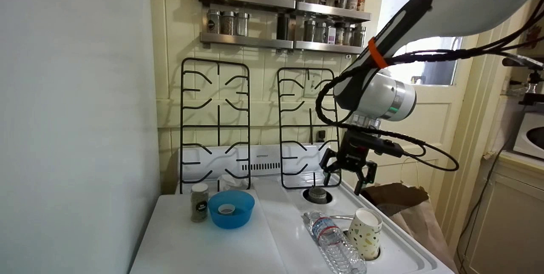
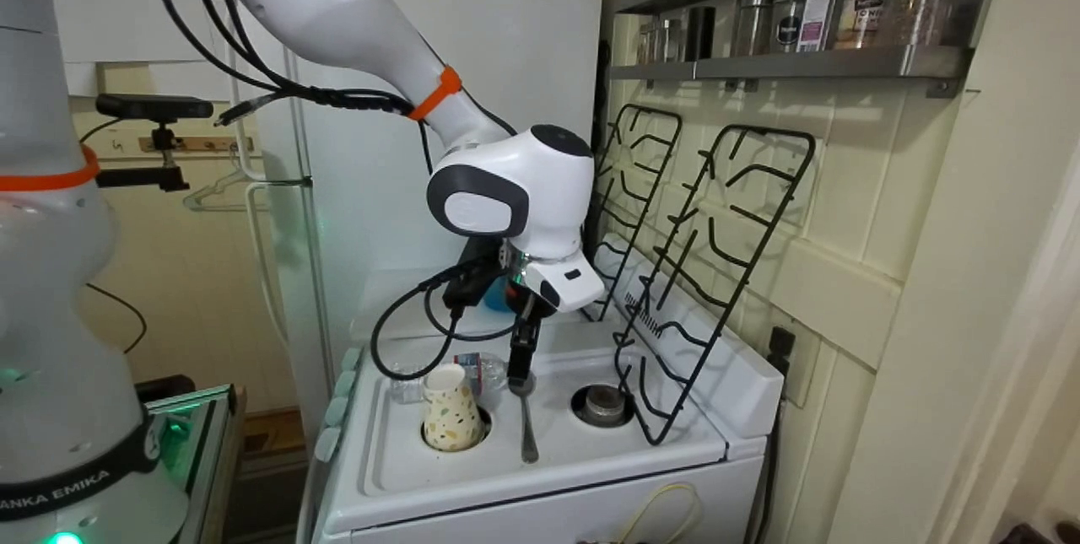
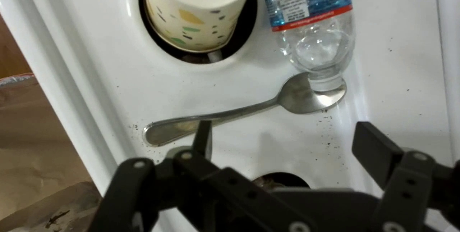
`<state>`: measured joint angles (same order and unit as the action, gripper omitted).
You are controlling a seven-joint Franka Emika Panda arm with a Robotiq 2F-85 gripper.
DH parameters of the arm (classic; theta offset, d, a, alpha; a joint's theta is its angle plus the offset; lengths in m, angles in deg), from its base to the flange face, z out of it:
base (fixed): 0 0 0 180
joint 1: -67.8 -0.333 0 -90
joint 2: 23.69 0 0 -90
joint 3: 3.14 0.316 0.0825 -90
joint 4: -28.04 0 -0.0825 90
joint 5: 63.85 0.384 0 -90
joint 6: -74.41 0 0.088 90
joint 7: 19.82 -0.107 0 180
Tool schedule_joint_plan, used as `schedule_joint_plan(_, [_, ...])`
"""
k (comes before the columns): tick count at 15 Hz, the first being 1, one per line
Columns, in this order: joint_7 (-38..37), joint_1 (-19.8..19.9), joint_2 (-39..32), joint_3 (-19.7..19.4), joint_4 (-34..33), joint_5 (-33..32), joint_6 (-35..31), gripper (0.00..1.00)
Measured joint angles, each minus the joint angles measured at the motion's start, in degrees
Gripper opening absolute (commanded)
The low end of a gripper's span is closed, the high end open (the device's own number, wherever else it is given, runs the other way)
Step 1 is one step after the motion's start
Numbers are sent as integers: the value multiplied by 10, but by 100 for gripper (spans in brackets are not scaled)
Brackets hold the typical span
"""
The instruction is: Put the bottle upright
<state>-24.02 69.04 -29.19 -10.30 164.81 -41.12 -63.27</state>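
Tool (image 3: 285, 144) released, jaws wide, nothing held; likely the approach step.
Wrist view: bottle (image 3: 312, 21) on its side at 12 o'clock from tool, one end over spoon (image 3: 248, 109), cup (image 3: 201, 25) at 11. Next probably: shift toward 12, lower, pinch body, tip up.

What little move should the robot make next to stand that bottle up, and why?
Perhaps ease the open jaws toward the bottle: it lies on its side, neck end over the spoon in the wrist view, and the jaws hold nothing.
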Motion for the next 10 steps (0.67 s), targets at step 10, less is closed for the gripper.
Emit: schedule_joint_plan(10, [9, 5, -121, 56, -65, 21, -4, 100])
